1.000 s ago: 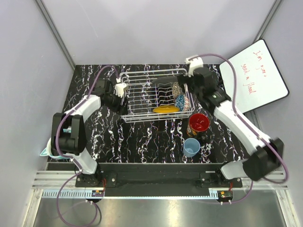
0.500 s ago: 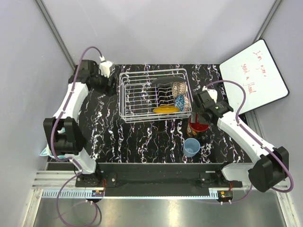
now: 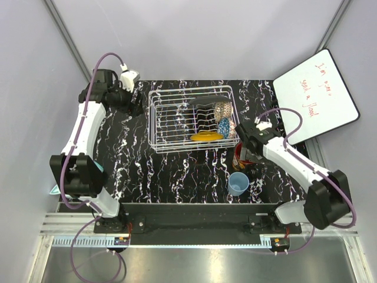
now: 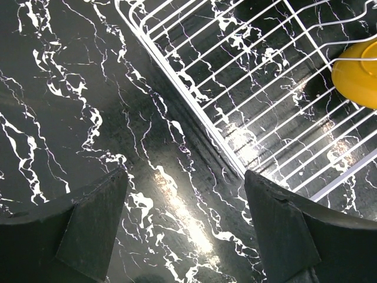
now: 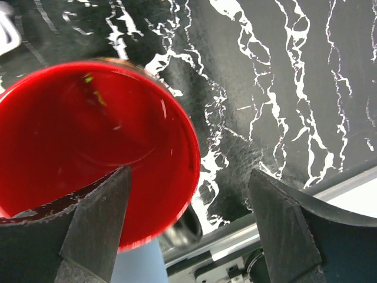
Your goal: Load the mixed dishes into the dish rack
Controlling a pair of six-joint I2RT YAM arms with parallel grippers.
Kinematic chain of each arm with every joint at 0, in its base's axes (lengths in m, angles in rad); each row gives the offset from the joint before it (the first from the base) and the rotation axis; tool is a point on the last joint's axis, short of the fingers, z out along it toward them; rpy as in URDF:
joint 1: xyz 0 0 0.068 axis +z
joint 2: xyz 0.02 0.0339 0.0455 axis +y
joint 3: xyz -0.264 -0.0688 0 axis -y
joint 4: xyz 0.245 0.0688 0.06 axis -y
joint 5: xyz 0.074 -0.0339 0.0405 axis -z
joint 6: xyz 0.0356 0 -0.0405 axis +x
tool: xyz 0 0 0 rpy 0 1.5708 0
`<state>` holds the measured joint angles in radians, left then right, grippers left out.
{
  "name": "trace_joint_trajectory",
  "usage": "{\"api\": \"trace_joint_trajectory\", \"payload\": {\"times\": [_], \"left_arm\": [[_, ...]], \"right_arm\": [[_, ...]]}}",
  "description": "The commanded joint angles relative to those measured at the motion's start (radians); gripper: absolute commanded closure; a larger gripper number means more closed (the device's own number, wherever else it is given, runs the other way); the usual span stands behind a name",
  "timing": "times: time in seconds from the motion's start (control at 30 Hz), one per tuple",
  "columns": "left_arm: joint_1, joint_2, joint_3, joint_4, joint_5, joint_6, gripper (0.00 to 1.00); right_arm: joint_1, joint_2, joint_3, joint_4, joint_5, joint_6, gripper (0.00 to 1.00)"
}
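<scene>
Two pairs of jaws stand wide apart with nothing between them. The left jaws hang over bare worktop [image 4: 88, 88] just left of the dish rack [image 3: 177, 127], by its far left corner. The right jaws are above the red mug [image 5: 88, 141], one jaw over its mouth and the other outside its rim; I cannot tell whether they touch it. The mug stands just right of the rack's near right corner, with the light-blue cup [image 3: 238, 183] on its near side. In the rack's right end are the dark plate [image 3: 203, 115], the yellow-orange plate [image 3: 206, 136], the speckled bowl [image 3: 221, 110] and the blue bowl [image 3: 224, 125].
</scene>
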<state>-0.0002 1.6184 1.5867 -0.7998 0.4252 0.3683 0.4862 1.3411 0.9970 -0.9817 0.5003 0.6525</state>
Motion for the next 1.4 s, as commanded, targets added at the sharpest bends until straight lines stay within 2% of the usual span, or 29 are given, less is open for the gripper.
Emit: {"api": "trace_joint_trajectory", "payload": {"times": [0.0, 0.13, 0.27, 0.43, 0.53, 0.93, 1.07, 1.17, 1.2, 1.37], "left_arm": [[0.0, -0.034, -0.008, 0.001, 0.035, -0.008, 0.16], [-0.001, -0.029, -0.027, 0.001, 0.043, -0.008, 0.16], [-0.001, -0.025, -0.045, 0.011, 0.056, -0.015, 0.17], [-0.001, -0.029, -0.059, 0.027, 0.052, -0.012, 0.17], [-0.003, -0.038, -0.073, 0.036, 0.043, -0.008, 0.17], [-0.004, -0.055, -0.108, 0.057, 0.026, 0.004, 0.17], [-0.004, -0.054, -0.106, 0.06, 0.03, 0.0, 0.17], [-0.004, -0.054, -0.105, 0.062, 0.029, -0.003, 0.17], [-0.004, -0.058, -0.106, 0.062, 0.027, -0.002, 0.17], [-0.003, -0.068, -0.108, 0.063, 0.021, 0.006, 0.17]], "right_arm": [[0.006, 0.003, 0.067, 0.017, 0.099, 0.01, 0.14], [0.009, -0.167, 0.084, 0.092, 0.069, -0.118, 0.12], [0.009, -0.244, 0.14, 0.098, 0.003, -0.197, 0.12], [0.009, -0.24, 0.158, 0.107, -0.352, -0.299, 0.15], [0.014, -0.199, 0.115, 0.11, -0.475, -0.345, 0.14], [0.029, -0.043, 0.097, 0.127, -0.454, -0.379, 0.14], [0.034, 0.05, 0.104, 0.121, -0.436, -0.369, 0.21], [0.058, 0.124, 0.126, 0.117, -0.355, -0.35, 0.25], [0.061, 0.157, 0.132, 0.11, -0.323, -0.34, 0.3], [0.083, 0.227, 0.132, 0.09, -0.278, -0.324, 0.38]]}}
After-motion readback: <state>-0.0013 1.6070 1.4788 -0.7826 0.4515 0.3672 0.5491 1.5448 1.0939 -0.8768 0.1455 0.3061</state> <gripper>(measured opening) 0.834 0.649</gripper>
